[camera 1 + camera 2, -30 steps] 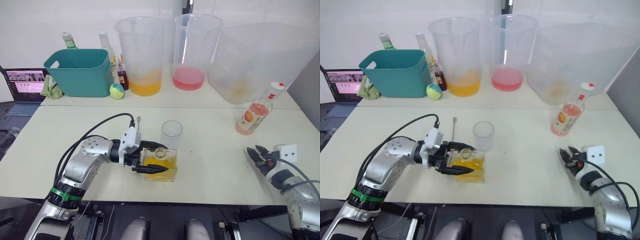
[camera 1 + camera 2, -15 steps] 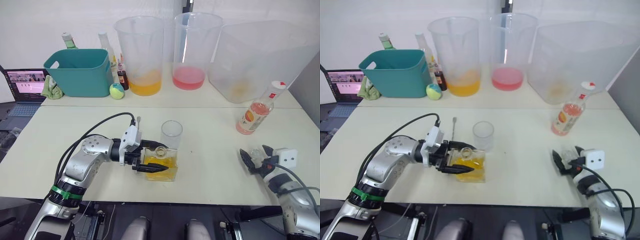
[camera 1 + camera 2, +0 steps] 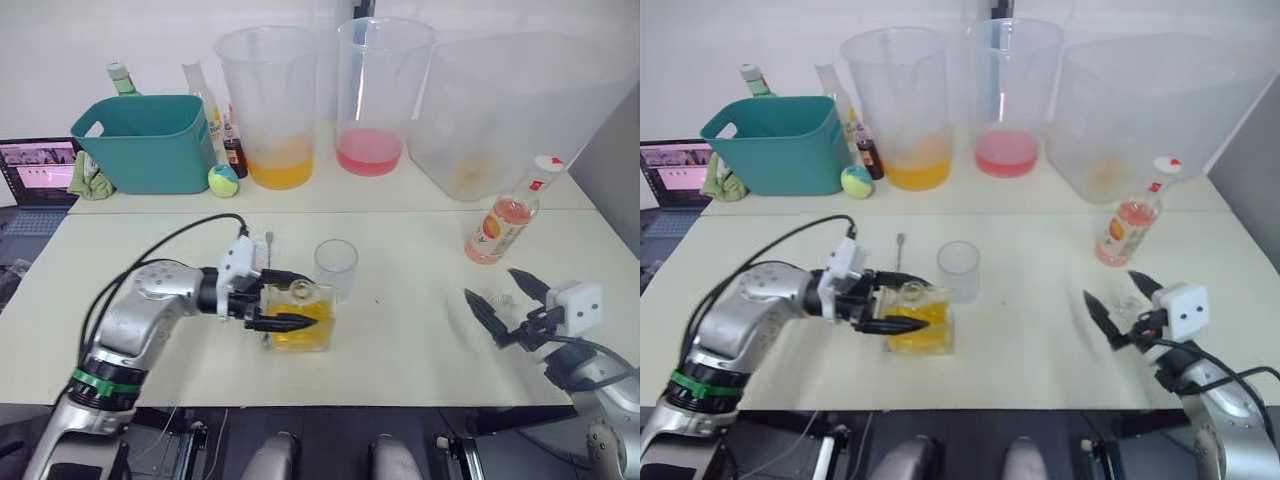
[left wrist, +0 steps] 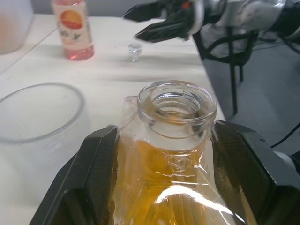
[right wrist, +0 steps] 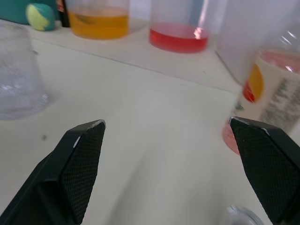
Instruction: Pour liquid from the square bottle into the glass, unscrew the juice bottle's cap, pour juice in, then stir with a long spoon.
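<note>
The left tool (image 3: pixel 283 308) is clamped on the square bottle (image 3: pixel 297 322), one finger on each flat side, with the bottle upright on the tabletop (image 3: pixel 400 250) and its neck open. The glass (image 3: pixel 335 270) stands just behind and beside it, nearly touching. That closeness is the main risk: as the bottle tips, its shoulder could knock the light, empty glass over or push it away, so the stream would land on the tabletop. The bottle's sides are smooth glass, so a tilt might also let it slide between the fingers, and the bottle looks well filled, so liquid would probably rush out at a small angle. The spoon (image 3: pixel 268 243) lies flat just behind the left wrist, where a swing of the arm could sweep it off. The right tool (image 3: pixel 508 301) hangs with its fingers wide apart and holding nothing, low over the tabletop with a small clear stopper (image 3: pixel 497 298) resting between them; a careless move there could send the stopper rolling. The juice bottle (image 3: pixel 508 213), cap (image 3: pixel 548 163) on, stands well beyond that tool near the far right, and a fast reach could topple it.
</note>
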